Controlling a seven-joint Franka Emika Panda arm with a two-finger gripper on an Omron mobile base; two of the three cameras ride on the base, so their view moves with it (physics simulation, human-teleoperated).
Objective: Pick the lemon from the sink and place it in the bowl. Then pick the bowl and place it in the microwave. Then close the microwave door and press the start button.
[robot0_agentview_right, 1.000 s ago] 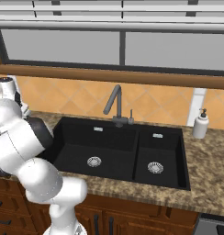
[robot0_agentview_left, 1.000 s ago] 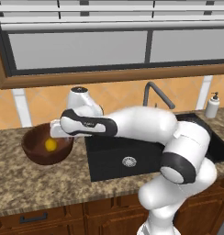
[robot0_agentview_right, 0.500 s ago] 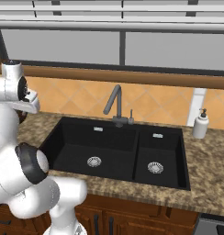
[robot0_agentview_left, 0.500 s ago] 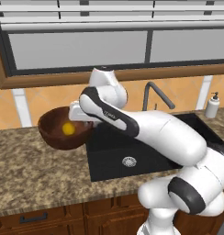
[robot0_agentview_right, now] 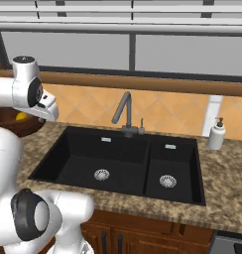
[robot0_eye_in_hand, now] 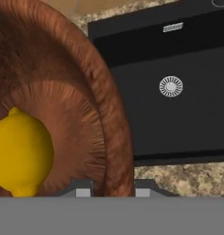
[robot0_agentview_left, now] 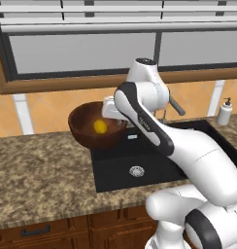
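gripper (robot0_eye_in_hand: 109, 192) astride bowl (robot0_eye_in_hand: 81, 114) rim — lemon (robot0_eye_in_hand: 22, 153) inside

Speckled granite counter (robot0_agentview_left: 38, 170) over wooden cabinets (robot0_agentview_left: 67, 231). Black double-basin sink (robot0_agentview_right: 128, 161) set into it, grey faucet (robot0_agentview_right: 124, 113) on its back edge. White soap dispenser (robot0_agentview_right: 217, 135) stands on the counter right of the sink, by the wall.
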